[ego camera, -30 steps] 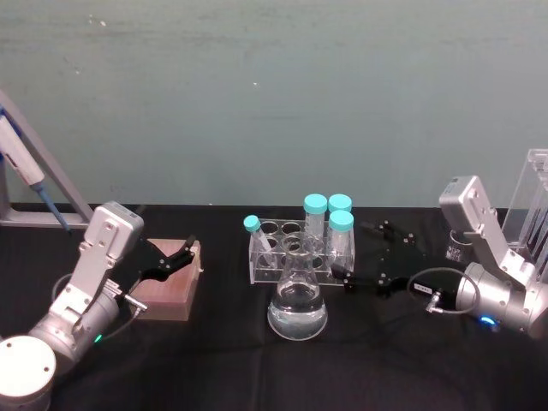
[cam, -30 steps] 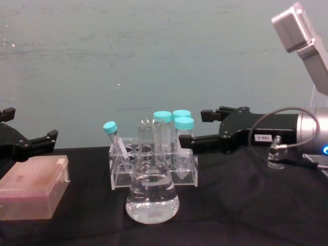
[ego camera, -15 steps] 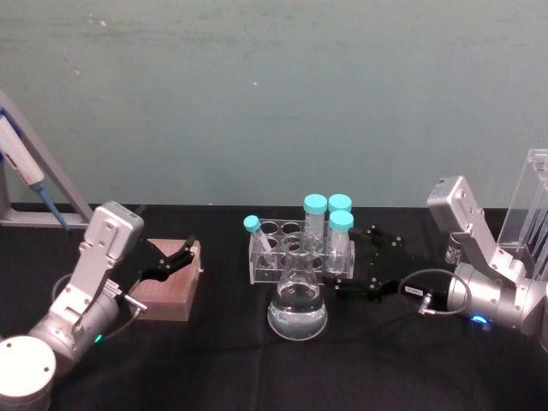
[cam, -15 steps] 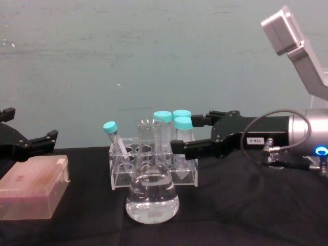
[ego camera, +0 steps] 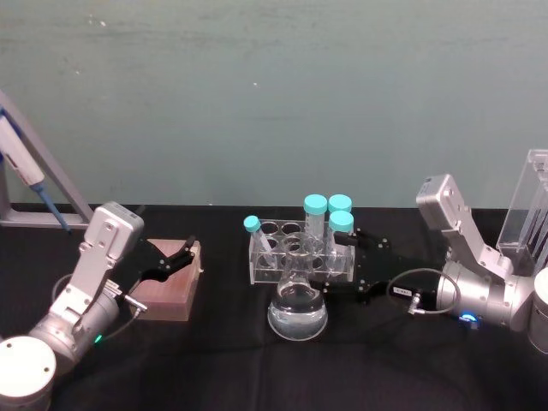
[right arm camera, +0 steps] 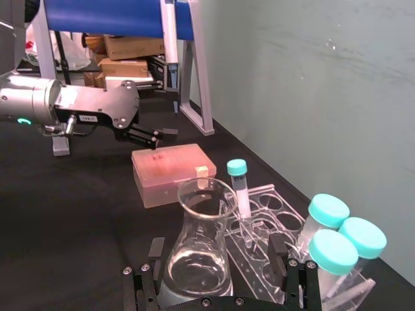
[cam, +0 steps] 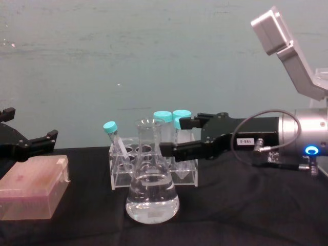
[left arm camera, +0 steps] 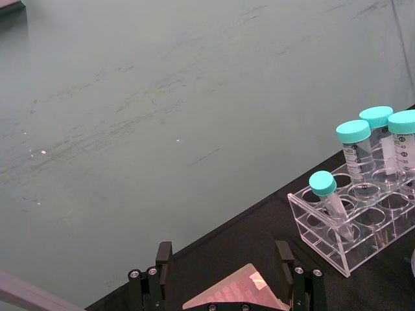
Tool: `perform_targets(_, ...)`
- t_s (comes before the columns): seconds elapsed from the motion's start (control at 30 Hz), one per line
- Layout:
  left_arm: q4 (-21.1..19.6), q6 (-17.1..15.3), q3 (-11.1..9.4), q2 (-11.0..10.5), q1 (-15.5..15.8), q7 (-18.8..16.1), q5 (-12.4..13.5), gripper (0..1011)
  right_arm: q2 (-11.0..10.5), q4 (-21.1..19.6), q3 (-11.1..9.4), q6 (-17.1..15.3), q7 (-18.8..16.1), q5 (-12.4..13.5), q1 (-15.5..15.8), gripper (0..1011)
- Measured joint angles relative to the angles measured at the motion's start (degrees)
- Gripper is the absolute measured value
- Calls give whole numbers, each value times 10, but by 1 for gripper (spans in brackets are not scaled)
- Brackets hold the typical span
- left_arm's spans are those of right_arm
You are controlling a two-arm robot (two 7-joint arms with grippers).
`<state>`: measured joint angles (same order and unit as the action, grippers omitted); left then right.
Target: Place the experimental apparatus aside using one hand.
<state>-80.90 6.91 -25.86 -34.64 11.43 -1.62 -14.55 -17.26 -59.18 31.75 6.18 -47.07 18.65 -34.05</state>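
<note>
Black right hand (cam: 172, 136) gapes wide beside the conical flask (cam: 152, 197), gripping nothing.

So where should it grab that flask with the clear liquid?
Grip the conical flask by its slim, straight neck, coming in horizontally from the robot's right. Its body flares too wide below, and the open right gripper sits at neck height on that side.

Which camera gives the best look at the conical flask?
The chest view: the conical flask stands whole, side-on, liquid level clear. The head view sees it from above, neck foreshortened. The right wrist view shows it close, its base hidden by the right gripper.
</note>
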Motion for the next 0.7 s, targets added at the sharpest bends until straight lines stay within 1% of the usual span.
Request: perform_targets(0.7, 0, 0, 0, 0, 0, 0, 0, 1000, 12, 19, 32, 1, -6, 27, -21, 1000)
